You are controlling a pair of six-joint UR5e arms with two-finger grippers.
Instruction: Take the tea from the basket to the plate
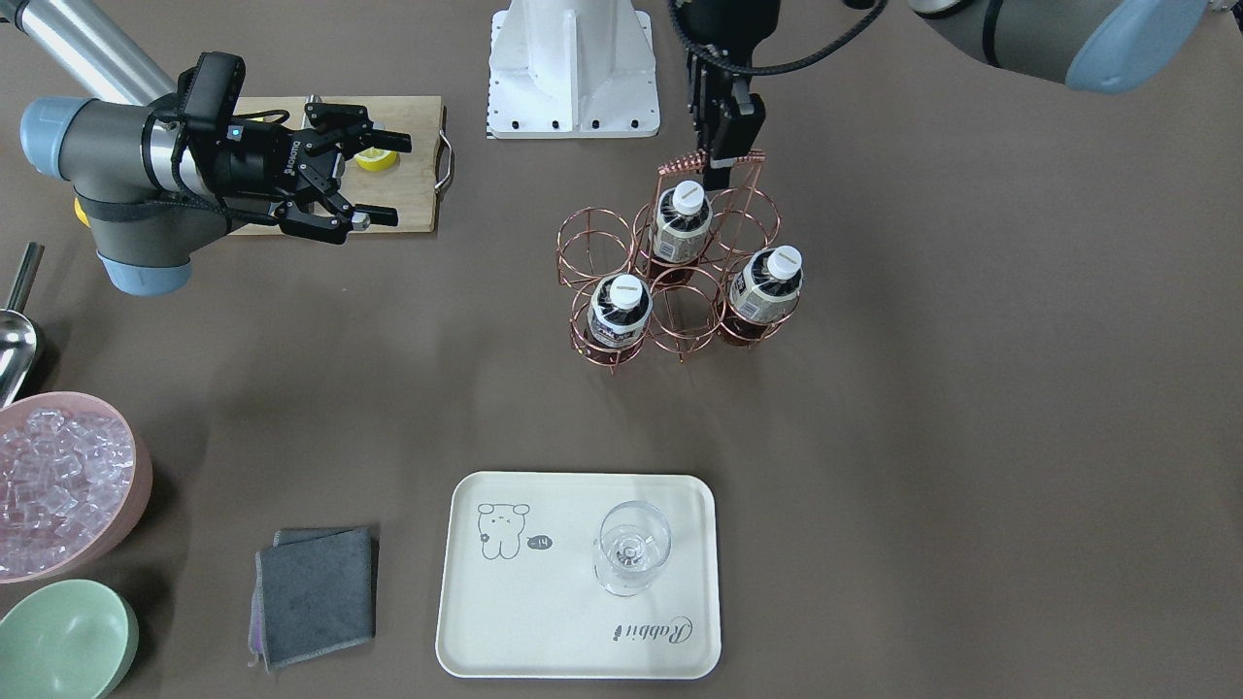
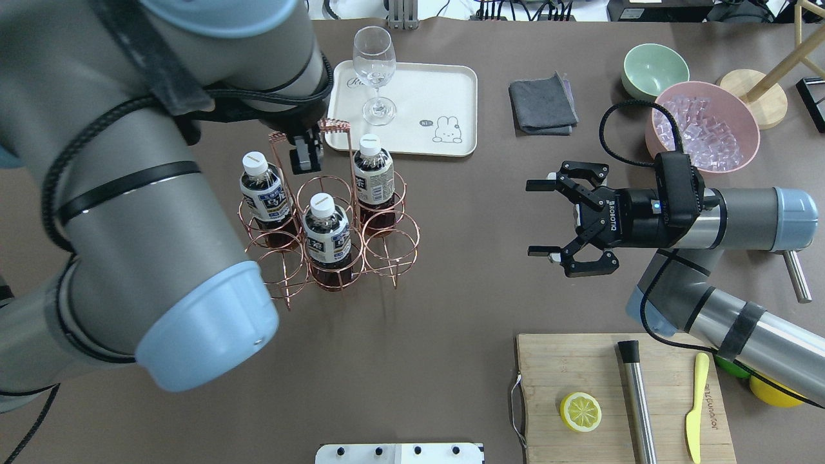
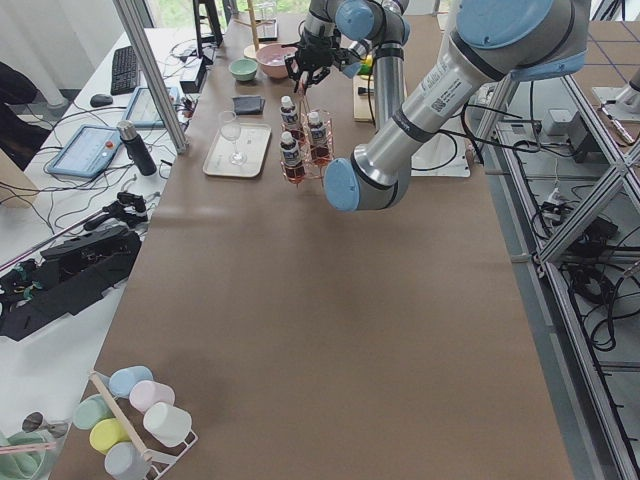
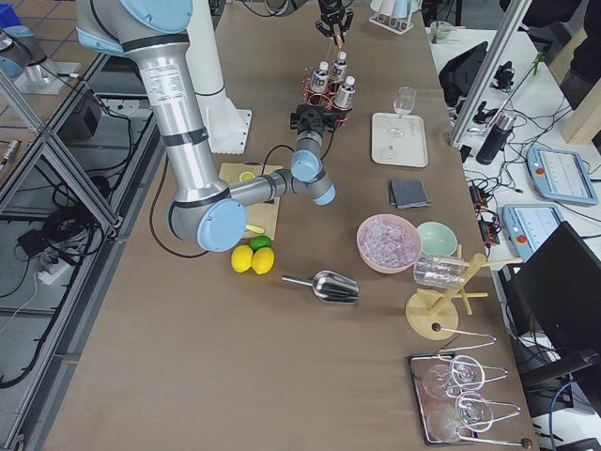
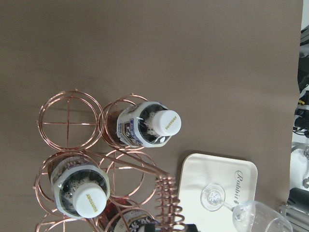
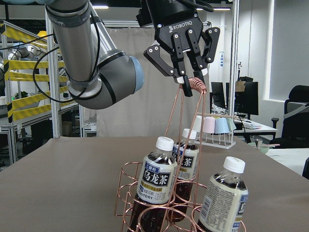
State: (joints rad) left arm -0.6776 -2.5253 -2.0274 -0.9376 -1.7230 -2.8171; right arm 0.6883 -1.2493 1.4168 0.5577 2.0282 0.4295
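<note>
The rose-gold wire basket (image 1: 588, 243) hangs over the table's middle and holds three tea bottles (image 1: 680, 218) (image 1: 618, 311) (image 1: 767, 284) with white caps. My left gripper (image 1: 723, 163) hangs over it, shut on the coiled top of the basket's tall handle (image 6: 194, 87). The left wrist view looks down on two bottles (image 5: 147, 123) (image 5: 82, 186). The cream plate (image 1: 544, 621) with the rabbit drawing lies toward the operators' side. My right gripper (image 2: 533, 218) is open and empty, held level to the basket's right and pointing at it.
A wine glass (image 1: 631, 549) stands on the plate. A grey cloth (image 1: 316, 592), a pink bowl of ice (image 1: 58, 485) and a green bowl (image 1: 63, 641) lie beside it. A cutting board (image 2: 580, 380) with a lemon half (image 2: 580, 412) sits near the right arm.
</note>
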